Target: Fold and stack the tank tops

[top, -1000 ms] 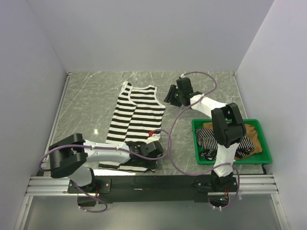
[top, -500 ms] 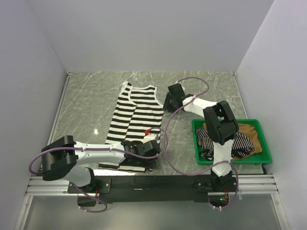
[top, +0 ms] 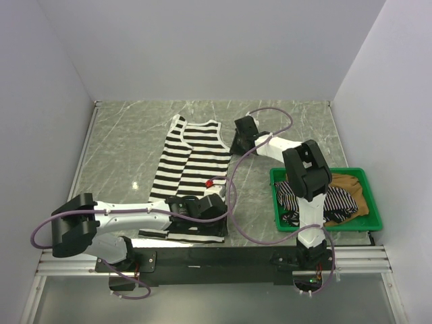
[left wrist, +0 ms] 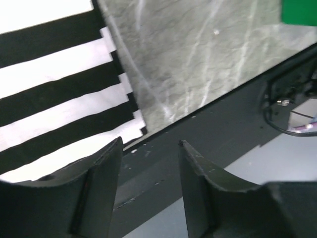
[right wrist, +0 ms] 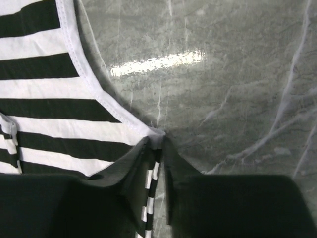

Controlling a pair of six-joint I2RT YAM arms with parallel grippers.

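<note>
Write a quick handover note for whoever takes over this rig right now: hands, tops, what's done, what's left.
Left hand: open, empty, by the near hem corner of the striped tank top.
Right hand: pinched shut on that top's right edge, at the bottom of the armhole.
The striped one lies on the table with its left side folded in. Pinstriped top and tan top sit bunched in the green tray.
Done: one top laid out, its left side folded in.
Left: finish folding that one, fold the other two, stack them.

Striped top point(top: 192, 158) hem under left arm point(top: 128, 213), other tops point(top: 341, 201) behind right arm point(top: 307, 172)
</note>
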